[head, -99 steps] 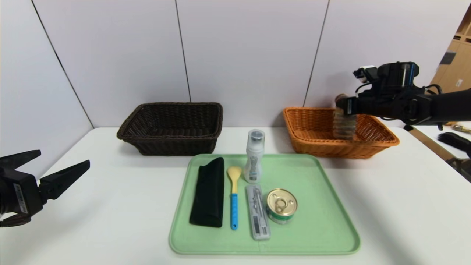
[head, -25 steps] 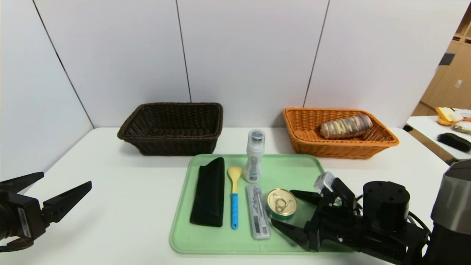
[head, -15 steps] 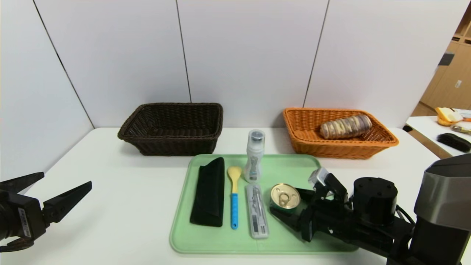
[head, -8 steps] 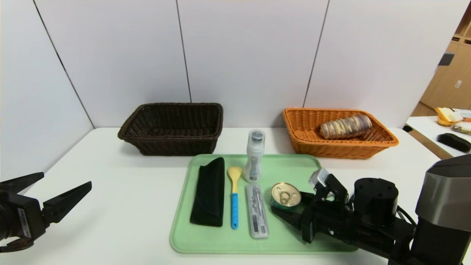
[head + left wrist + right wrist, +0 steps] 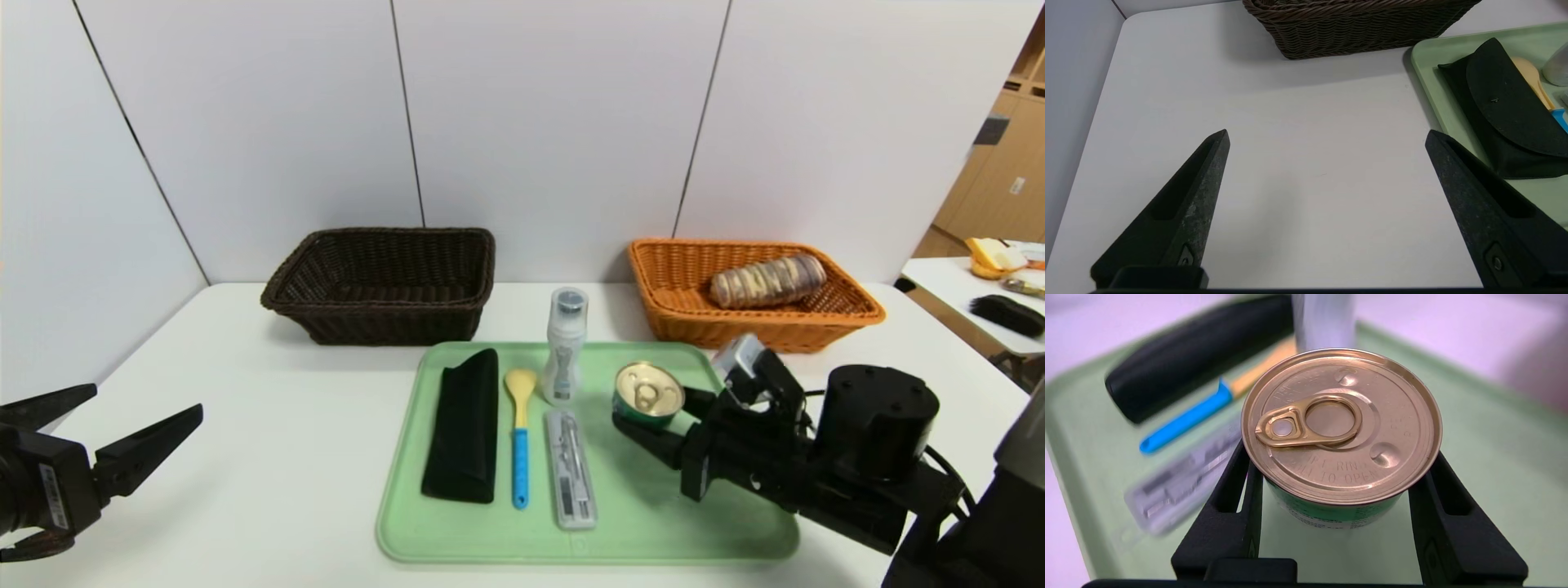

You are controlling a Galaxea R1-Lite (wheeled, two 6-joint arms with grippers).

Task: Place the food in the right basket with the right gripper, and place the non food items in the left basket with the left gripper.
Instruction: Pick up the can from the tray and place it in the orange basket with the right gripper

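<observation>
My right gripper [image 5: 653, 412] is shut on a green tin can with a gold pull-ring lid [image 5: 648, 394] and holds it lifted above the green tray [image 5: 735, 523]. The can [image 5: 1341, 424] sits between the two black fingers [image 5: 1241, 498] in the right wrist view. On the tray lie a black case [image 5: 464, 425], a yellow spoon with a blue handle [image 5: 519, 441], a clear pen box [image 5: 573, 469] and a white bottle [image 5: 565, 347]. The orange right basket [image 5: 686, 318] holds a wrapped bread roll [image 5: 767, 280]. The dark left basket [image 5: 384, 282] is empty. My left gripper [image 5: 122, 408] is open at the table's left edge.
The black case [image 5: 1502, 106] and the dark basket [image 5: 1355, 28] show in the left wrist view, with bare white table [image 5: 1310, 175] between the left fingers. A side table [image 5: 980, 302] with a brush stands at the far right.
My right gripper left the roll in the orange basket, came down to the tray, shut on the can and has now lifted it up and back toward the orange basket.
</observation>
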